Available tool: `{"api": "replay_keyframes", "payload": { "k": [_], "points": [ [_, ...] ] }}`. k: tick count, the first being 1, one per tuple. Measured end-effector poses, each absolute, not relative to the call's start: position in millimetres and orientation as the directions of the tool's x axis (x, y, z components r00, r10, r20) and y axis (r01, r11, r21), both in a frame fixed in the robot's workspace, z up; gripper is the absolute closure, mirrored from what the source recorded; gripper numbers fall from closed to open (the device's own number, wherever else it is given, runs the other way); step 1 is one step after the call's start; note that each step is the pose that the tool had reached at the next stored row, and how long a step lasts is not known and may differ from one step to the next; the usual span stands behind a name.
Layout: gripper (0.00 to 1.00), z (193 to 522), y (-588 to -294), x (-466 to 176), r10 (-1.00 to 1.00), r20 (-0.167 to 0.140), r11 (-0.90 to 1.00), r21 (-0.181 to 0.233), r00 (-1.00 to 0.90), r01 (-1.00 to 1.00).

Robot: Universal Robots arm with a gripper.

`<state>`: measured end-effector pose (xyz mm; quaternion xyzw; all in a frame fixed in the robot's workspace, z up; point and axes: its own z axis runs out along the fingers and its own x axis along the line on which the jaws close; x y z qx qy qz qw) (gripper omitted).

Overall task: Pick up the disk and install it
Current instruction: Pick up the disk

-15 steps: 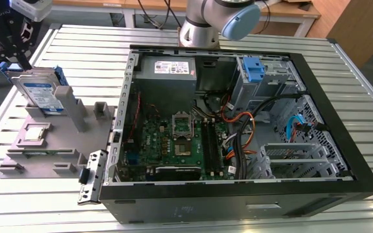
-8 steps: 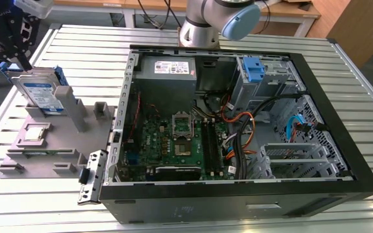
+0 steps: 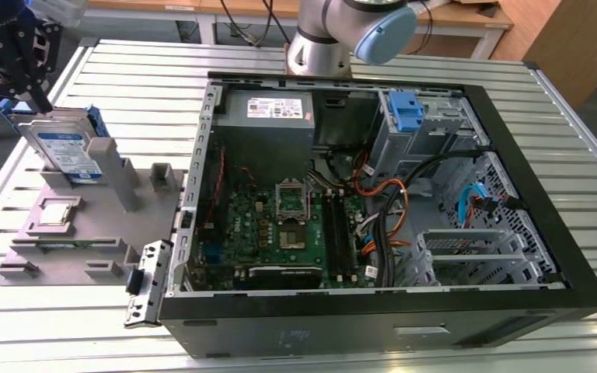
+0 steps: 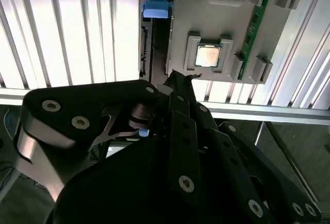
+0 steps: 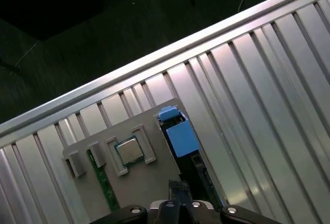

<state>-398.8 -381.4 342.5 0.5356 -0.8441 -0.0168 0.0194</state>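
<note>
While upright — disk (image 3: 68, 151), gripper (image 3: 40, 102) near top edge

Open computer case (image 3: 361, 322) on slatted desk (image 3: 133, 70); beside it, grey fixture (image 3: 102, 233) carrying processor chip (image 3: 58, 210).

The gripper (image 3: 35, 99) is black. Just beneath it, the disk (image 3: 62, 148) is silver-grey with a white-and-blue label, set in a blue frame. The fixture (image 3: 81, 225) under the gripper is plain grey and carries a green circuit strip (image 4: 257, 22) and a silver-faced chip (image 4: 208, 55). The table (image 3: 122, 62) is pale silver, ribbed in parallel stripes. Well away from the gripper, the computer case (image 3: 382, 318) is black, with a green board (image 3: 277, 233) and a blue tab (image 3: 407, 109).
</note>
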Motion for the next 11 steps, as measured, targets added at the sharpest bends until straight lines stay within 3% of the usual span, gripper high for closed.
{"api": "replay_keyframes", "payload": {
  "k": [11],
  "points": [
    [0.89,341.3,-377.9,-398.8,-0.91,0.005,0.414,0.054,-0.414,-0.909]
  ]
}}
